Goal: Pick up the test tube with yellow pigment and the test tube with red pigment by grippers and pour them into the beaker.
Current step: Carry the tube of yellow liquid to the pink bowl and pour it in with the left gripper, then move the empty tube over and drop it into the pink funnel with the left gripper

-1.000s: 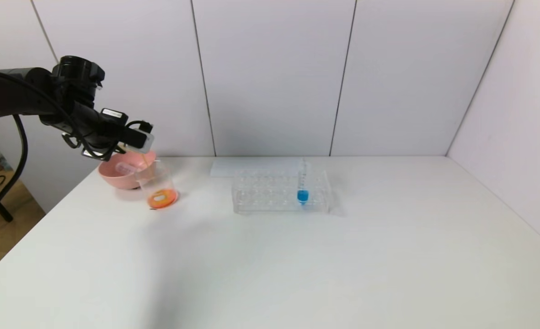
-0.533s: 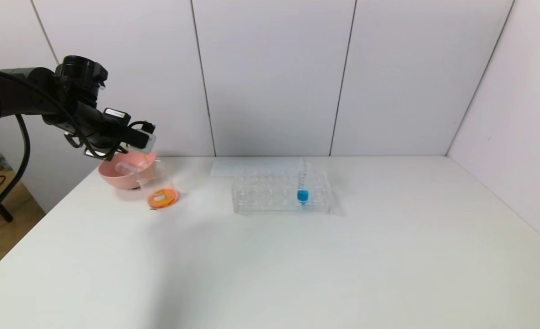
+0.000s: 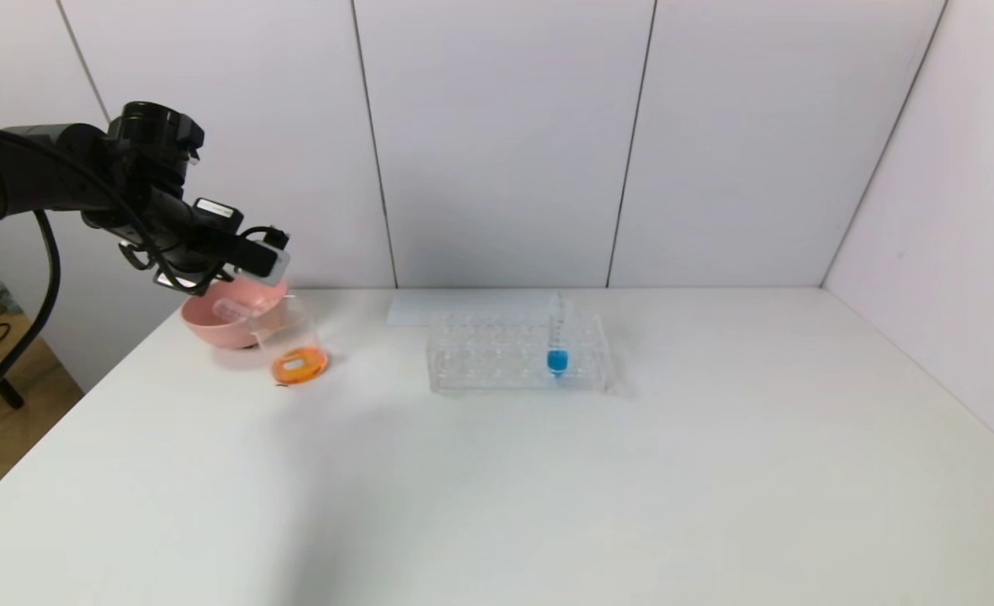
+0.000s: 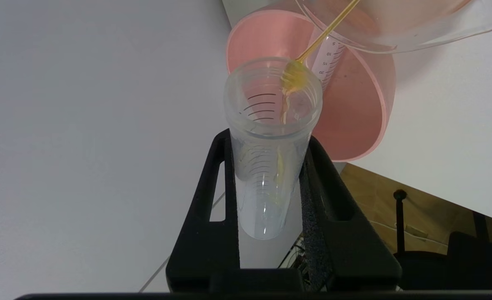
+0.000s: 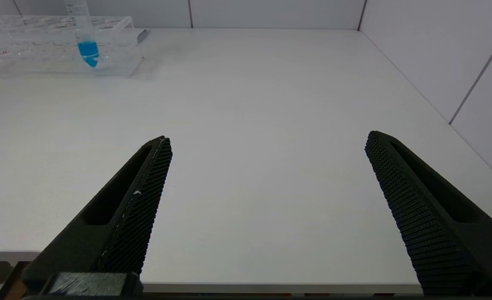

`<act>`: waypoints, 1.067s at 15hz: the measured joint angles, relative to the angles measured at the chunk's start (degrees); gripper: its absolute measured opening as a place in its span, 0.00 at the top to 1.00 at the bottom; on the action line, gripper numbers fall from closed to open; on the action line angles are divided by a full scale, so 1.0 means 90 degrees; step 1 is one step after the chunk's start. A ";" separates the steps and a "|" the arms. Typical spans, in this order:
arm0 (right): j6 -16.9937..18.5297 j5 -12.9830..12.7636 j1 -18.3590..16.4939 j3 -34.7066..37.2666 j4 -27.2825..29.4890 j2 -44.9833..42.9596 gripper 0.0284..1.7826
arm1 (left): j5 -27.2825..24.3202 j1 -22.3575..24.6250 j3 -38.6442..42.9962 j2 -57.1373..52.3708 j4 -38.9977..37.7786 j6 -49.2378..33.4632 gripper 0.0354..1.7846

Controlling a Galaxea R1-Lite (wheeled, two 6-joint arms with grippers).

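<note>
left claw clamps the tilted yellow test tube, a yellow thread running into the beaker.

White table, matte. Pale panelled walls behind and at right, dark vertical seams. Wooden floor at left.

Pink bowl — orange liquid in beaker.
</note>
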 joint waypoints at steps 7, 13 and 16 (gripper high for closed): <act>0.0000 -0.0001 0.0000 0.0000 0.0000 0.0000 0.05 | 0.0218 -0.0111 -0.0009 -0.0012 0.0000 0.0138 0.77; 0.0000 0.0000 0.0000 0.0000 0.0000 0.0000 0.05 | 0.0639 -0.0129 -0.0019 -0.0068 -0.0003 0.0660 0.77; 0.0000 -0.0001 0.0000 0.0000 0.0000 0.0000 0.05 | 0.0677 -0.0153 -0.0015 -0.0098 -0.0009 0.0833 0.77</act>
